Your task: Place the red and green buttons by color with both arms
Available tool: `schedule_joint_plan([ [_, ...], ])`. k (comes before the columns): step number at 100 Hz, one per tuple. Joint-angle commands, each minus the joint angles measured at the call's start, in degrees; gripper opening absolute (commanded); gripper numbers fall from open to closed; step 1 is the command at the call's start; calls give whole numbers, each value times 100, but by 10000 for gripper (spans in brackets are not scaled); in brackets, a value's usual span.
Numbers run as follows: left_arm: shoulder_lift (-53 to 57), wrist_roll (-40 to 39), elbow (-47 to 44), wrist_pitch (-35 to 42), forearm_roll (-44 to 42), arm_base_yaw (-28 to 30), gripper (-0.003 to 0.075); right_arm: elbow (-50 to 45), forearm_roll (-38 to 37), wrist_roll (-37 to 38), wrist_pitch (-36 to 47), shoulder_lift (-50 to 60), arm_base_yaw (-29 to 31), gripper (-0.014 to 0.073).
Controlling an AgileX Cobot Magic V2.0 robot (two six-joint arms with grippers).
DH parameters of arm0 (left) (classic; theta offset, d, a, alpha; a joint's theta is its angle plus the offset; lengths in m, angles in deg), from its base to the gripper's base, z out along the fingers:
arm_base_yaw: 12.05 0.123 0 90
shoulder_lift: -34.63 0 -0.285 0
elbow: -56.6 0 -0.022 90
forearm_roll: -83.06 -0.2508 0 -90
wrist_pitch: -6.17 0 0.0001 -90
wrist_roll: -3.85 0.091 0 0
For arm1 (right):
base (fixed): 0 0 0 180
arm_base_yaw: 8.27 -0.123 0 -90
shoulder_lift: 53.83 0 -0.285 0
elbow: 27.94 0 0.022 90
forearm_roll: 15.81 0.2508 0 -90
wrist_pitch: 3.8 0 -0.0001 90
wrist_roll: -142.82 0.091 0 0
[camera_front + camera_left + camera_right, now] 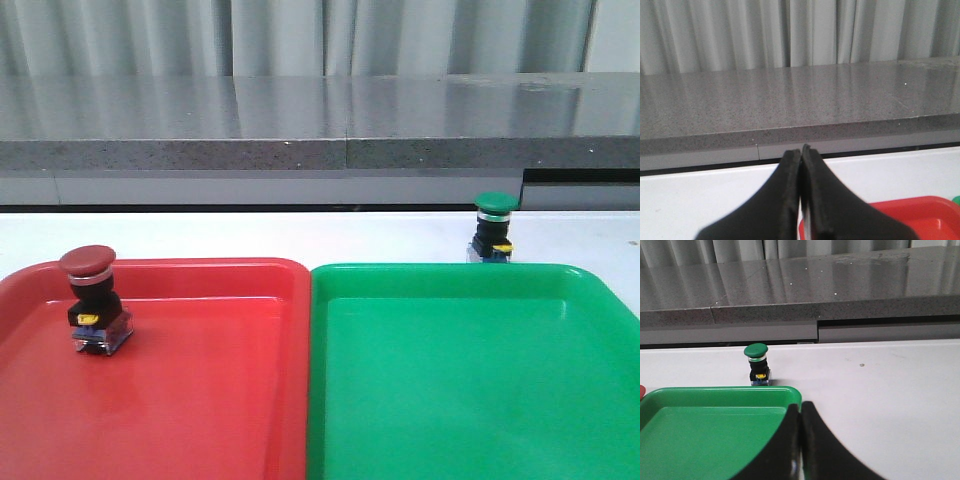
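Note:
The red button [92, 300] stands upright inside the red tray [200, 400], near its far left corner. The green button [495, 228] stands upright on the white table just behind the green tray [470, 400]; it also shows in the right wrist view [757, 363]. My left gripper [801, 152] is shut and empty, over the table beside the red tray's corner [920, 220]. My right gripper [801, 407] is shut and empty, at the green tray's far corner [790, 392], well short of the green button. Neither arm shows in the front view.
A grey stone counter [320, 120] runs along the back of the white table [300, 235], with a grey curtain behind it. The two trays sit side by side, touching along the middle.

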Motion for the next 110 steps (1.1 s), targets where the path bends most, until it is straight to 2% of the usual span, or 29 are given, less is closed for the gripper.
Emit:
schedule_joint_plan([
  [1, 243, -30, -236, 601, -6, 14, -19, 79, -5, -10, 496, 92, 21, -67],
  [21, 970, -30, -1056, 601, -6, 25, -19, 79, -5, -10, 496, 92, 21, -67],
  [44, 1313, -30, -1561, 911, 119, 416, -19, 79, -5, -10, 496, 92, 21, -67],
  [63, 1313, -30, -1773, 1539, 150, 568, -19, 79, -5, -10, 496, 92, 21, -67],
  [110, 1313, -30, -1773, 1557, 150, 568, -19, 79, -5, -10, 496, 92, 21, -67],
])
